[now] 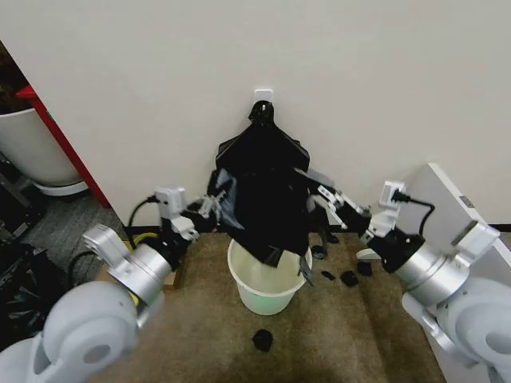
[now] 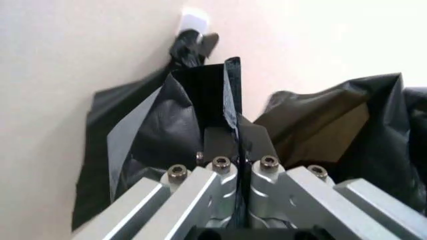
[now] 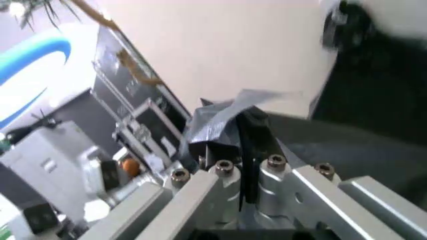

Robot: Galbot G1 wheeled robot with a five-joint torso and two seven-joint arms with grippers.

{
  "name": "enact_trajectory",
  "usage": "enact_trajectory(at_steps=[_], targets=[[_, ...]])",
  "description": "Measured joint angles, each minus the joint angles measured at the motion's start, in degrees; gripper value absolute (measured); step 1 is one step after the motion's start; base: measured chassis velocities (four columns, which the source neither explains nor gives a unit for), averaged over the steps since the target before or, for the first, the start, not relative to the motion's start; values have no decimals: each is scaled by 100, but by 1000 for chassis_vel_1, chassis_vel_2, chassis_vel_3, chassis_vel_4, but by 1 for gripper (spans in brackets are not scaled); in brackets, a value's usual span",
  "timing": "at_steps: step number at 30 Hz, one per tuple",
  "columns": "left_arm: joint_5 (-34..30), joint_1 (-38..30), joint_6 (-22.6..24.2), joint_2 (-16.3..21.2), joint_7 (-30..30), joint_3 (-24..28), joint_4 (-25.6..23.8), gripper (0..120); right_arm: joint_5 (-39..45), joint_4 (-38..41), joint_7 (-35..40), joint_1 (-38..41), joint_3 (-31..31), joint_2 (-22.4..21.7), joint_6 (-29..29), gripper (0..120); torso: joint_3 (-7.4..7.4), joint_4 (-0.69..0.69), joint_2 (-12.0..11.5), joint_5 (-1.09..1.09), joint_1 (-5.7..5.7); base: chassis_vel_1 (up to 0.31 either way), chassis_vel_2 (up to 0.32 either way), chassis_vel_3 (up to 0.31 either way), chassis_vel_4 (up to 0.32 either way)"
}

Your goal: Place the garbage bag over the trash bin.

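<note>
Brown carpet (image 1: pixel 200 335) runs up to a plain cream wall (image 1: pixel 383 88); the bin (image 1: pixel 267 287) stands on it near the wall, upright, mouth open, pale green toward the base; you can see the bag (image 1: pixel 267 203) hanging above that mouth, its lower tip dipping just inside the rim at the back; behind the bag, a flat bundle of black bags (image 1: pixel 259 148) hangs from a white wall hook (image 1: pixel 263 96), gathered at a knot. Your left gripper (image 1: pixel 214 206) is at the bag's left edge, above and left of the bin; in the left wrist view its fingers (image 2: pixel 217 145) stand pressed together with a fold of black film pinched between them, so it is clamped on the bag (image 2: pixel 167 125); the hook (image 2: pixel 193 20) shows beyond. Your right gripper (image 1: pixel 326 195) is at the bag's right edge, above and right of the bin; in the right wrist view its fingers (image 3: pixel 257 130) are likewise closed on a grey-black fold of the bag (image 3: pixel 220 117). Between the two, the bag is held spread, slack and creased. Small black scraps (image 1: pixel 263 340) lie on the carpet: one in front of the bin, several to its right (image 1: pixel 349 278). White panel (image 1: pixel 447 207) leans at far right; large white container with red frame (image 1: pixel 32 148) at far left.
</note>
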Motion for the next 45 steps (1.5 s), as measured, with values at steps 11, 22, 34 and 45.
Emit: enact_trajectory(at_steps=[11, 22, 34, 45], targets=[[-17, 60, 23, -38, -32, -38, 1, 0, -721, -731, 355, 385, -1324, 812, -52, 0, 0, -1, 0, 1, 0, 0, 0, 0, 0], [650, -18, 8, -850, 71, 670, 458, 0, -1270, -946, 373, -736, -776, 776, 78, 0, -1, -3, 0, 2, 0, 0, 0, 0, 0], [658, -1019, -58, -978, 108, 1714, 918, 0, -1206, -841, 398, -1040, -50, 277, 223, 0, -1, -1, 0, 4, 0, 0, 0, 0, 0], [333, -1818, 0, -1123, -72, 2539, 1504, 0, -1254, -929, 410, -1365, 310, 226, 146, 0, 0, -3, 0, 3, 0, 0, 0, 0, 0]])
